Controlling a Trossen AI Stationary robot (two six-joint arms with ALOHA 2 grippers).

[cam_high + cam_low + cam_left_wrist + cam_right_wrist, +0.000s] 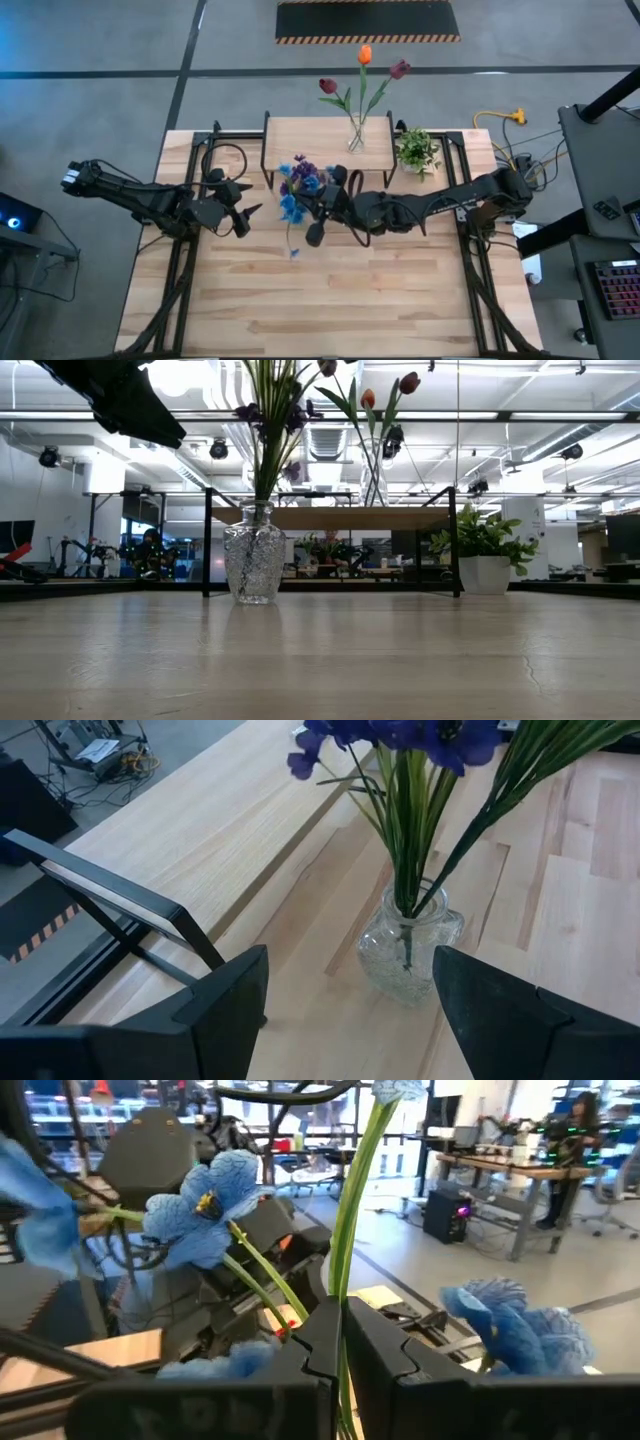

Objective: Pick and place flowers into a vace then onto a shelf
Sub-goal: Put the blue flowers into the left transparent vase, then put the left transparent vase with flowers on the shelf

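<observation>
Right wrist view: right gripper (338,1342) pinched shut on the blue bunch (205,1200) stem, seemingly above the glass vase (408,950). Left gripper (350,1010) wide open, empty, vase just ahead between its fingers. Insertion step; next, lower the stem in, release.

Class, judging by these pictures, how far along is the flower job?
Done: tulip vase stands on the shelf. In hand: right gripper is shut on blue flowers above the second vase, which holds purple flowers; left gripper is open beside it. Left: shelving that vase.
</observation>
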